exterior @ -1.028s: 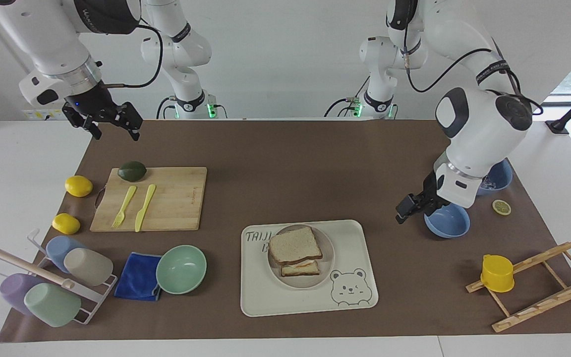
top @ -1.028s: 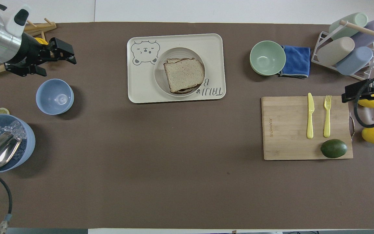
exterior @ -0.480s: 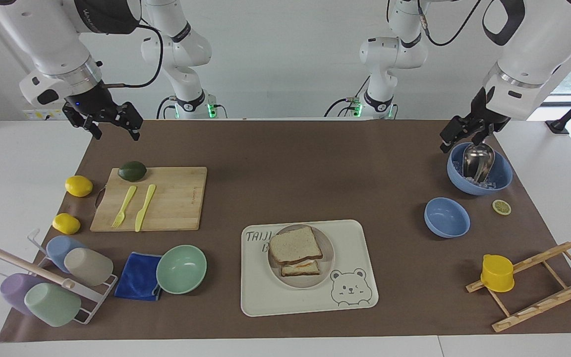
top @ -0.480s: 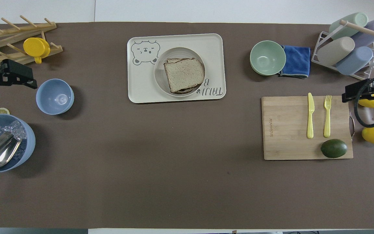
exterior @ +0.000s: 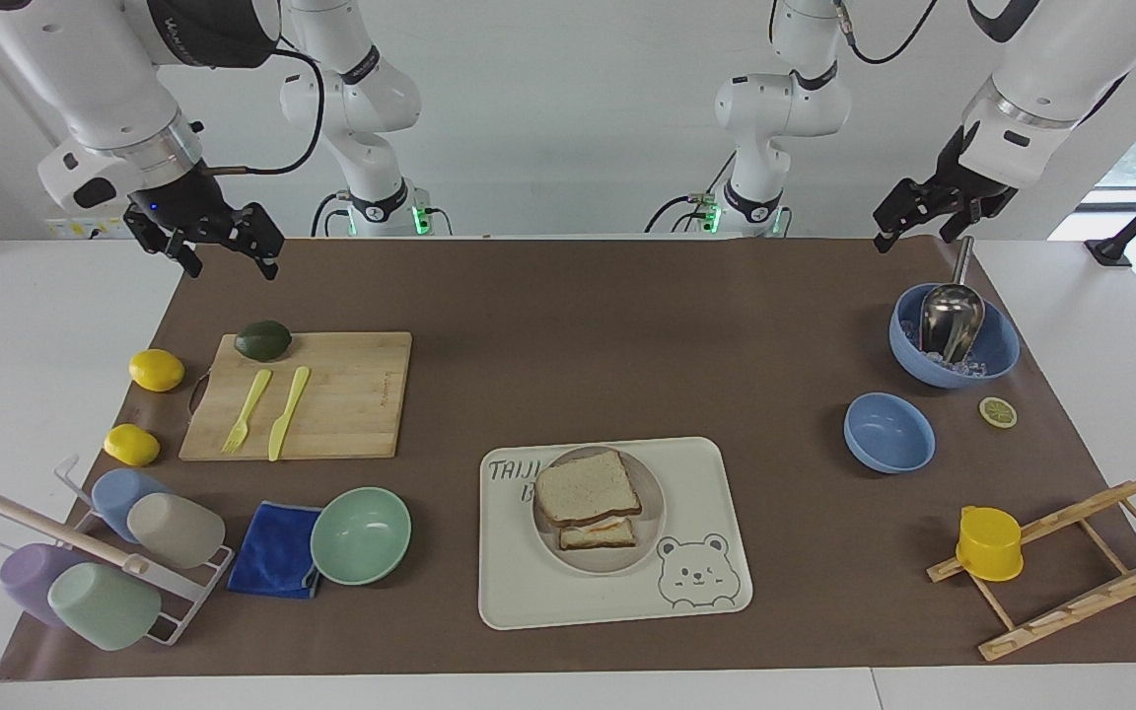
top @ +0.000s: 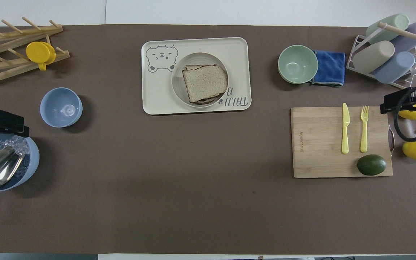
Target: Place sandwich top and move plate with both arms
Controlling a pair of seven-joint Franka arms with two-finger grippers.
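Facing view, lower centre: sandwich top point(exterior: 587, 489), soft and light, resting on the egg slice on the plate point(exterior: 647, 547), stiff, slippery-rimmed, best pinched at opposite rim edges; left pincer point(exterior: 913, 215) upper right, right pincer point(exterior: 223, 247) upper left, both wide, empty.

Bare mat point(exterior: 627, 335) lies robotward of the tray point(exterior: 716, 552); mint-green bowl point(exterior: 361, 535) flanks it.

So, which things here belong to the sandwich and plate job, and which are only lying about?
Belong to the job:
- sandwich top, lying on the egg slice
- plate, on the bear tray
- left gripper and right gripper, both open and raised

Only lying about:
- green bowl
- cutting board
- yellow cup
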